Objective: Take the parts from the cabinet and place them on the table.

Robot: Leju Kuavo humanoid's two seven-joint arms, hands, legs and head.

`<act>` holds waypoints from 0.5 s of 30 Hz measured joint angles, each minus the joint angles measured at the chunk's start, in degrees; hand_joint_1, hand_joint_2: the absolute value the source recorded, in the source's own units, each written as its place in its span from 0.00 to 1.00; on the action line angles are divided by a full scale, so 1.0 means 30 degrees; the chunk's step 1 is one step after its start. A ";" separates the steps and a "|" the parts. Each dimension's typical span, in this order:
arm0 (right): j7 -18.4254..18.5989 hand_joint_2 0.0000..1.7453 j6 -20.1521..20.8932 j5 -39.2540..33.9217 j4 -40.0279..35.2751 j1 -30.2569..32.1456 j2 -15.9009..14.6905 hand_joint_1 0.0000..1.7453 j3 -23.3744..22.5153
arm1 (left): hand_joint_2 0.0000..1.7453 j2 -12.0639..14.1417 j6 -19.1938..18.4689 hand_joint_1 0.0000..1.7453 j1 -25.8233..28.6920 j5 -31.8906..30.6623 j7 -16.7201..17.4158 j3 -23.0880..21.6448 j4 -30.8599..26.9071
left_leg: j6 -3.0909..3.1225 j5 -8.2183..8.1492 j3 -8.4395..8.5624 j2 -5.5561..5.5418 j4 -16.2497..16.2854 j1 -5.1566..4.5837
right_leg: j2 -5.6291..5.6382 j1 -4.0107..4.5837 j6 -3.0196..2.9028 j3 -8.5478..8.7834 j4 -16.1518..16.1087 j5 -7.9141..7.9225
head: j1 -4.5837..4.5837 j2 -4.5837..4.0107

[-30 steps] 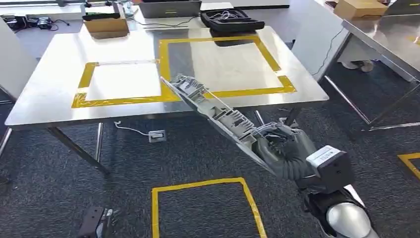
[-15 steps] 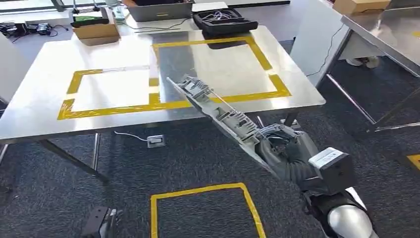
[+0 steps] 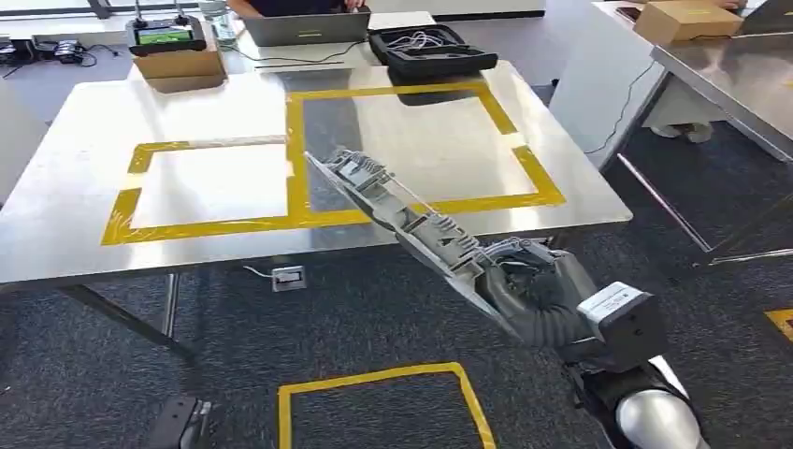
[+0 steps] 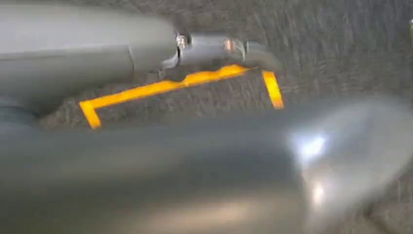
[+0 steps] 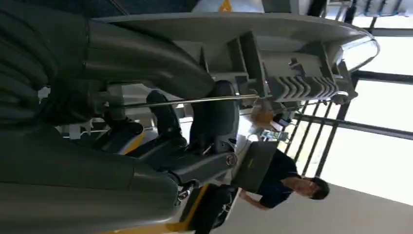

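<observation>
Right hand [image 3: 542, 295]: fingers wrapped tight round one long grey part [image 3: 411, 224], tip poking over the steel surface [image 3: 84, 224] w/ 2 yellow tape boxes. Far back: open black case [image 3: 430, 49] w/ cables, brown box [image 3: 178, 64]. Left hand: can't tell.

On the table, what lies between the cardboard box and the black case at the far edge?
In the head view, a laptop lies between the cardboard box and the black case.
</observation>
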 joint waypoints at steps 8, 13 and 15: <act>0.0460 1.00 0.0342 0.0050 0.0196 -0.0063 0.0000 1.00 0.0051 | 0.00 -0.0226 0.0000 0.00 0.0051 -0.0022 -0.0088 0.0000 0.0160 | -0.0301 -0.1497 0.1637 -0.0101 0.0066 -0.0045 | -0.0133 -0.0091 -0.0041 -0.1193 -0.2908 0.2912 | 0.0007 -0.0007; 0.0474 1.00 0.0481 -0.0007 0.0394 -0.0261 -0.0007 1.00 0.0138 | 0.00 -0.0204 0.0015 0.00 0.0048 -0.0022 -0.0102 0.0000 0.0182 | -0.0889 -0.1708 0.1856 -0.0066 0.0332 -0.0024 | -0.0104 -0.0093 -0.0775 -0.0653 -0.3167 0.2417 | 0.0000 0.0001; 0.0423 1.00 0.0481 -0.0168 0.0510 -0.0439 -0.0007 1.00 0.0153 | 0.00 -0.0204 0.0015 0.00 0.0023 -0.0022 -0.0219 0.0000 0.0182 | -0.1008 -0.2184 0.0660 -0.0014 0.2547 0.0010 | -0.0117 -0.0090 -0.0999 -0.0359 -0.3189 0.2157 | -0.0015 0.0001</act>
